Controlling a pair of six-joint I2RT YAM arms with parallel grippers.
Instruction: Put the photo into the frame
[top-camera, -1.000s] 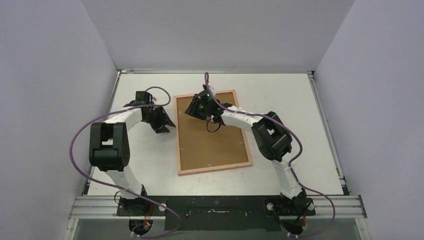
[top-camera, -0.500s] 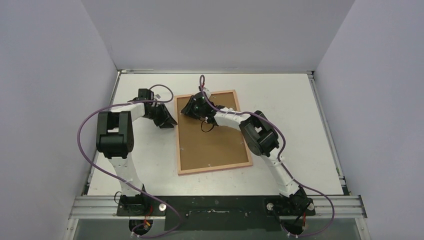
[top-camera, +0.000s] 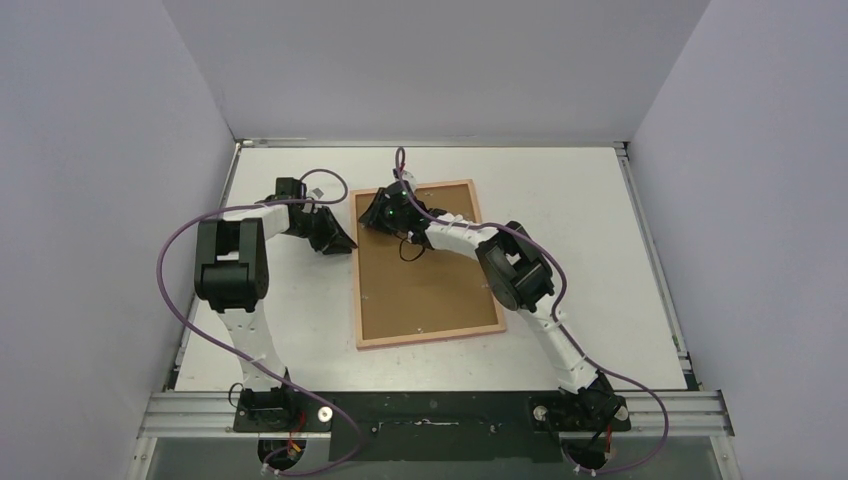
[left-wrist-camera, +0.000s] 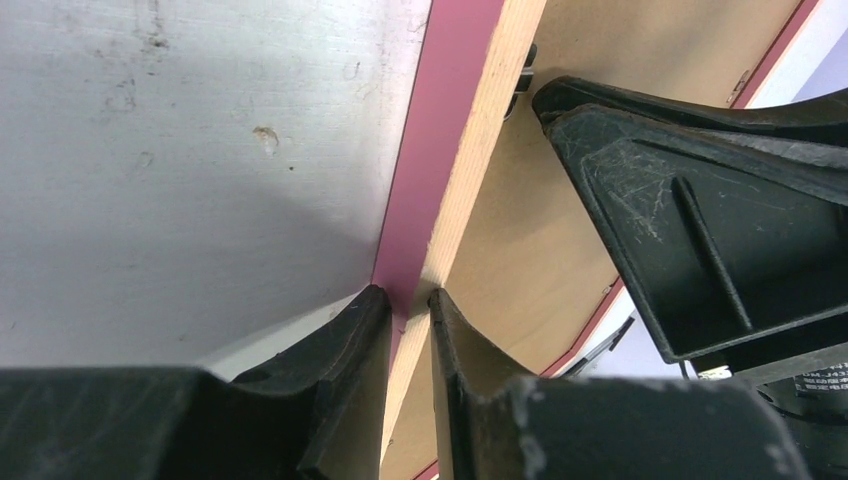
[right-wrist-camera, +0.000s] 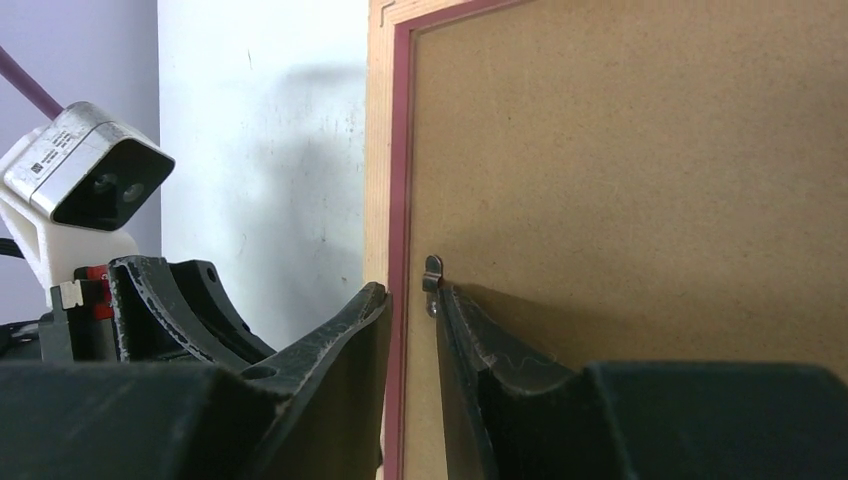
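The frame (top-camera: 428, 340) lies back-up on the table, its pale wood rim around a brown backing board (top-camera: 420, 280). The photo is not in view. My left gripper (top-camera: 340, 240) is at the frame's left rail. In the left wrist view it (left-wrist-camera: 408, 300) is shut on that rail (left-wrist-camera: 470, 130), one finger on the pink side and one on the wood back. My right gripper (top-camera: 378, 212) is over the frame's upper left part. In the right wrist view it (right-wrist-camera: 412, 290) is nearly shut and holds nothing. Its right finger touches a small metal clip (right-wrist-camera: 432, 270) on the board beside the rail (right-wrist-camera: 378, 150).
White table (top-camera: 580, 230) with grey walls on three sides. The left arm's camera housing (right-wrist-camera: 90, 175) shows close to the right gripper. Purple cables loop from both arms. A metal rail (top-camera: 430, 410) runs along the near edge.
My left gripper has moved right to the frame's left rail. My right gripper has shifted left towards the frame's upper left corner.
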